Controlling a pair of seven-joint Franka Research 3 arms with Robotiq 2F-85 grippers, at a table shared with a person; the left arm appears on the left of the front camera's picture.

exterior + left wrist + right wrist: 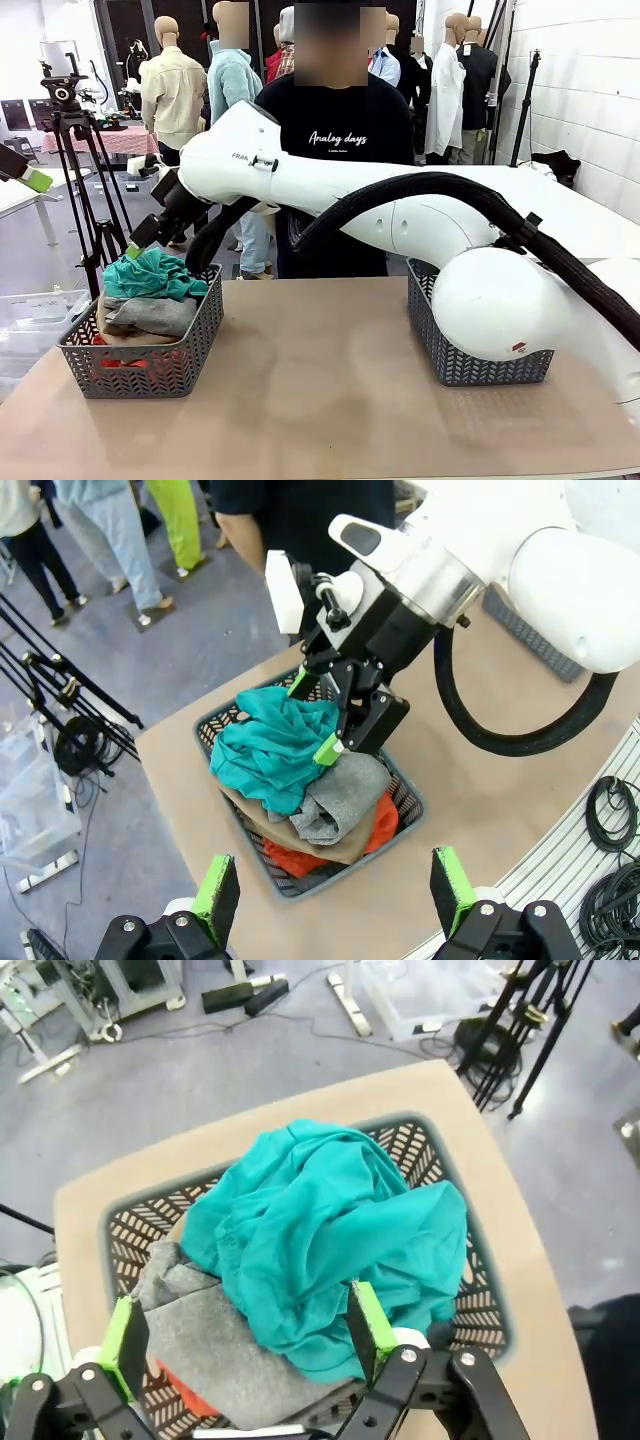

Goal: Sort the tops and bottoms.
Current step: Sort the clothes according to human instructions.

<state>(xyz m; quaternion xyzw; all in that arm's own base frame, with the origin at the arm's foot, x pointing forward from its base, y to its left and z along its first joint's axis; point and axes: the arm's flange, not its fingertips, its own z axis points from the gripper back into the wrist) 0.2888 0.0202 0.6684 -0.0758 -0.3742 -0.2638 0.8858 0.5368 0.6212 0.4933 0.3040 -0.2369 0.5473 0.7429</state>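
Four tops are piled in the left grey basket [205, 320]: a teal one [150, 275] on top, then grey [150, 315], tan [128, 339] and orange-red [125, 362]. My right arm reaches across to that basket. Its gripper [140, 240] hangs open just above the teal top [320, 1230], fingers [365, 1325] astride the pile's near side over the grey top [200, 1340], holding nothing. The left wrist view looks down on the teal top [265, 750] and the right gripper [315, 715]. My left gripper [335, 895] is open and empty, high above the table. The bottoms are out of view.
A second grey basket [470, 350] stands at the right, mostly hidden behind my right arm. A person in a black T-shirt [340, 130] stands at the far edge. A tripod [85, 170] stands on the floor to the left. Bare tan tabletop [310, 390] lies between the baskets.
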